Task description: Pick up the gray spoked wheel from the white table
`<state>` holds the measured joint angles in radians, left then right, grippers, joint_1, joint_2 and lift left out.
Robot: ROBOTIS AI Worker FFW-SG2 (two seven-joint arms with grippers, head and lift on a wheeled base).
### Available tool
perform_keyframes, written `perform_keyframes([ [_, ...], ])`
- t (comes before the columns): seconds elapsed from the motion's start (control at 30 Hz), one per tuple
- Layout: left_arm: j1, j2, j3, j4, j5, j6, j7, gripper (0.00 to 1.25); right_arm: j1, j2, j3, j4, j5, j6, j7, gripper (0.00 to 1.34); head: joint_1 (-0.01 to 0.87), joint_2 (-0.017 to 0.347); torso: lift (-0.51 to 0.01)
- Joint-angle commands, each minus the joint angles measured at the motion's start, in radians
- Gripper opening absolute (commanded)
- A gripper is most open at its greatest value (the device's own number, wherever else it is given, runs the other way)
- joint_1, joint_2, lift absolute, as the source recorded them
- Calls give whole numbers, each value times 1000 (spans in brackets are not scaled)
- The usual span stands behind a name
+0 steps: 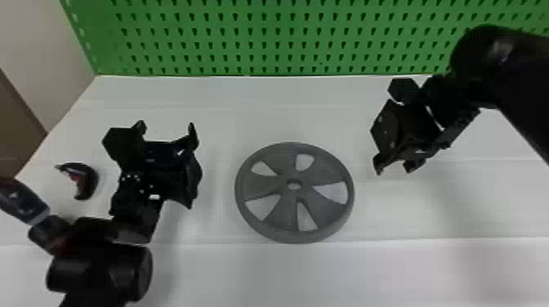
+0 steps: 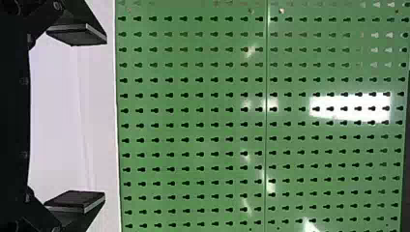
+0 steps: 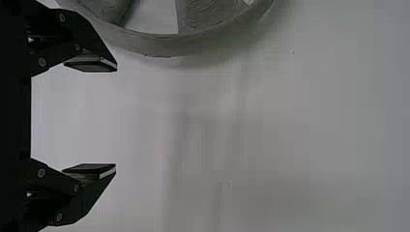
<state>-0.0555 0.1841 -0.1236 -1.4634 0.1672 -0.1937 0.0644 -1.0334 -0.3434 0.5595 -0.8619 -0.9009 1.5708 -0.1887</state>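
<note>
I have the gray spoked wheel (image 1: 286,210) lying flat on the white table (image 1: 245,106) between my two grippers, touching neither. My left gripper (image 1: 168,132) is held to the wheel's left, its fingers spread well apart with nothing between them; my left wrist view looks toward the green pegboard (image 1: 261,41) that stands along the table's far edge. My right gripper (image 1: 394,164) hangs to the wheel's right, nearer its rim, and it too is empty. In my right wrist view its fingers stand wide, with bare tabletop between them and part of the wheel's rim just beyond one finger. Over on my far left, beside my left arm (image 1: 98,269), is a small curved dark thing (image 1: 90,179), perhaps with a red inner side, though it is blurred there.
</note>
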Motion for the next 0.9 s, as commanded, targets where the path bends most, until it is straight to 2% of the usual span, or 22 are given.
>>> perform_keyframes([
  [0.0,0,0,1,0,0,0,0,1103,-7,-2,50,-32,-21,1,0,822,806,44,-98],
  [0.57,2,0,6,-3,2,-1,0,1103,-20,-8,189,-167,-139,1,0,822,806,44,-98],
  [0.87,2,0,9,-5,2,-1,0,1103,-36,-14,278,-201,-222,1,2,822,806,44,-98],
])
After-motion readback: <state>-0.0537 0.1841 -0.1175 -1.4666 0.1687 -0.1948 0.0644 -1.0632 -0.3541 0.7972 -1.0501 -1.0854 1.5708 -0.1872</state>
